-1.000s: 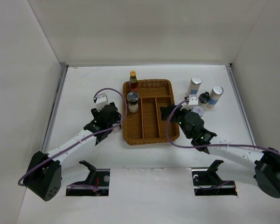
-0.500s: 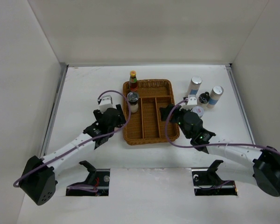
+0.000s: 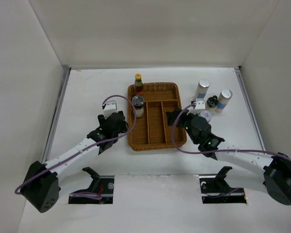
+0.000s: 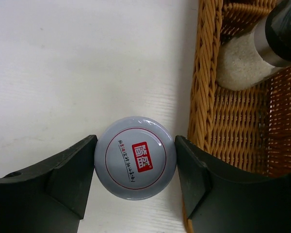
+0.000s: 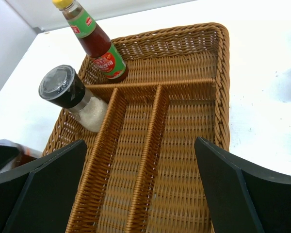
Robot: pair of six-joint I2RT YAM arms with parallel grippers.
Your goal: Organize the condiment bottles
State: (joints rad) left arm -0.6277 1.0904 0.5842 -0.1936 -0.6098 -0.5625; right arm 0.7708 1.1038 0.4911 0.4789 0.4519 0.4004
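My left gripper [image 4: 135,145] is shut on a short spice jar with a grey printed lid [image 4: 135,158], just outside the left wall of the wicker tray [image 4: 203,97]. From above, the left gripper [image 3: 121,127] hides that jar. My right gripper [image 5: 140,145] is open and empty over the tray [image 5: 184,121]; it also shows in the top view [image 3: 172,117]. The red sauce bottle [image 3: 138,84] and a black-capped spice jar [image 3: 137,106] stand in the tray. Two white cylinders [image 3: 202,89] [image 3: 223,100], a squat black bottle [image 3: 212,102] and a white-lidded jar [image 3: 205,116] stand to the right of the tray.
The tray [image 3: 155,141] has a cross compartment at the back and long compartments running to its near edge. White walls close in the table on the left, right and back. Purple cables loop from both wrists.
My left arm has moved only slightly, beside the tray's left wall, with the jar between its fingers. The right arm has barely moved.
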